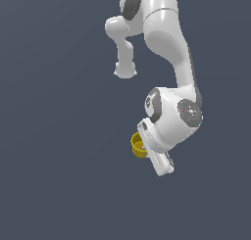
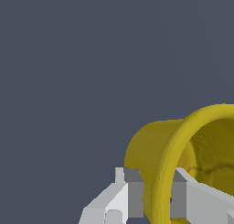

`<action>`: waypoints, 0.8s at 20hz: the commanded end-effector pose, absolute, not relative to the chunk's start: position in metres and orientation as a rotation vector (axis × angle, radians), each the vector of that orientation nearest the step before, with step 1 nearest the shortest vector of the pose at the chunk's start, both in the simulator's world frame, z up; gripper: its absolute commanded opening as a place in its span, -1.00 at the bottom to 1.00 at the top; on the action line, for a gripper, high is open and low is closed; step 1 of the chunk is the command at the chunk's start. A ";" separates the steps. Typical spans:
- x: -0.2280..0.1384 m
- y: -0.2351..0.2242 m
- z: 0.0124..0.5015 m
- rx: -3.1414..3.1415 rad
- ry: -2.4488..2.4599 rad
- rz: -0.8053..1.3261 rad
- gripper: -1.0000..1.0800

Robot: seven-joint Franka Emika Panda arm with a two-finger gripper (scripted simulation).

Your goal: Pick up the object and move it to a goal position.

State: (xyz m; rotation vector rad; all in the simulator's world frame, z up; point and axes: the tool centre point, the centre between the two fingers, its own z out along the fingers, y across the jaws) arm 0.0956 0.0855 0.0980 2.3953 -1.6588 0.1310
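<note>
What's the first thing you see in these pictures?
A big white robot arm reaches down from the top of the exterior view against plain dark grey. At its lower end sits a bright yellow cup, the only color around. In the wrist view the gripper pinches the cup's rim.

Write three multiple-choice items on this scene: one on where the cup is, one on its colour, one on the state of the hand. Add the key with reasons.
1. Where is the cup?
A. at the hand
B. far off from the arm, alone
C. on top of the arm's upper link

2. What colour is the cup?
A. red
B. yellow
C. blue

3. How does the hand stand to the cup?
A. wide open, well apart from it
B. out of sight
C. fingers on either side of the cup's wall

Key: 1 A, the exterior view shows the cup right against the hand; 2 B, both views show yellow; 3 C, the wrist view shows a finger each side of the rim.
</note>
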 end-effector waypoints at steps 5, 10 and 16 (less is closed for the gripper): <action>0.068 0.084 0.135 2.398 -1.661 0.133 -1.00; 0.043 0.083 0.169 2.399 -1.661 0.132 -1.00; 0.014 0.081 0.207 2.399 -1.661 0.132 -1.00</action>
